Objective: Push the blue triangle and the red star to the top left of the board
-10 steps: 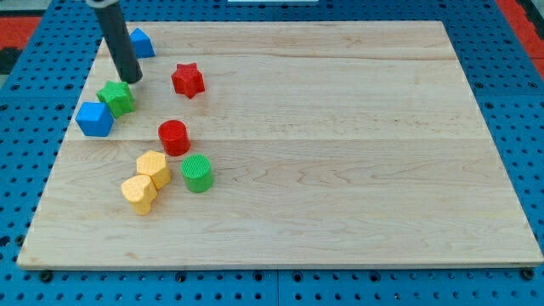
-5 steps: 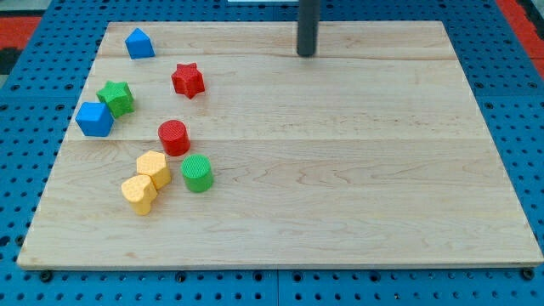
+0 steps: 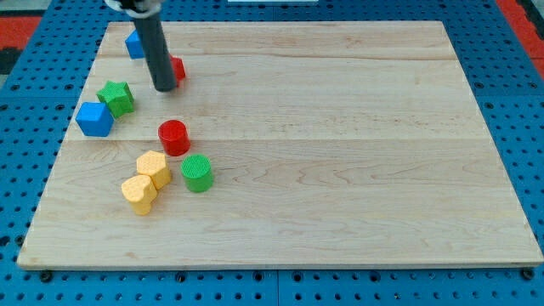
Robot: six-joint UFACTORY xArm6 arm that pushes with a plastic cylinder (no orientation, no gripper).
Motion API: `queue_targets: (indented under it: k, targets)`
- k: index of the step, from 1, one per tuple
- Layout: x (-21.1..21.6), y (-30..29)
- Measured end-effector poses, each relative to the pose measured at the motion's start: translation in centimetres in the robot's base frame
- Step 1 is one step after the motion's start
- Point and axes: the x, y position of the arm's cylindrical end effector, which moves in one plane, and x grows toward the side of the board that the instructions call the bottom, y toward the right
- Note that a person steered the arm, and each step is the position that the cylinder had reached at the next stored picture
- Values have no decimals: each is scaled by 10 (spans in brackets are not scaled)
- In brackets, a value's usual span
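Observation:
The blue triangle (image 3: pixel 133 44) sits near the board's top left corner, partly hidden by my rod. The red star (image 3: pixel 177 69) lies just right of it and lower, mostly hidden behind the rod. My tip (image 3: pixel 164 87) rests on the board at the star's lower left side, touching or almost touching it.
A green star (image 3: pixel 116 98) and a blue cube (image 3: pixel 94 119) sit at the left edge. A red cylinder (image 3: pixel 174 137), a green cylinder (image 3: pixel 197 173) and two yellow blocks (image 3: pixel 154 168) (image 3: pixel 138 194) lie lower left. The wooden board (image 3: pixel 340 153) lies on a blue pegboard.
My rod went from beside the green star to the board's top middle, then came back left onto the red star. The red star has shifted up and left towards the blue triangle.

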Motion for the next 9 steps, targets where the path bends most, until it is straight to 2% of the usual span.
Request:
queue_targets:
  k: [1, 2, 3, 4, 5, 6, 7, 8, 9]
  targets:
    - [-43, 19]
    - [12, 111]
    - [104, 76]
    - [115, 51]
    - [131, 171]
    - [225, 198]
    - [287, 103]
    - [247, 52]
    - [188, 42]
